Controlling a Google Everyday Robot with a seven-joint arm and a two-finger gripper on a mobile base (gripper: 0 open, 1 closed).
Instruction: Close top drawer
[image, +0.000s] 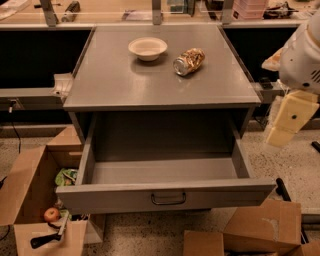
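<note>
The top drawer (165, 197) is a wide grey metal drawer pulled fully out of the grey cabinet (160, 75). It is empty inside, and its front panel carries a small dark wire handle (168, 199) at the centre. My gripper (286, 125) hangs at the right edge of the view, cream-coloured, beside and above the drawer's right front corner, apart from it.
A white bowl (147, 48) and a crushed can (189, 61) lie on the cabinet top. An open cardboard box (35, 200) with an apple (51, 214) stands at the left. More cardboard boxes (260, 227) sit on the floor at the front right.
</note>
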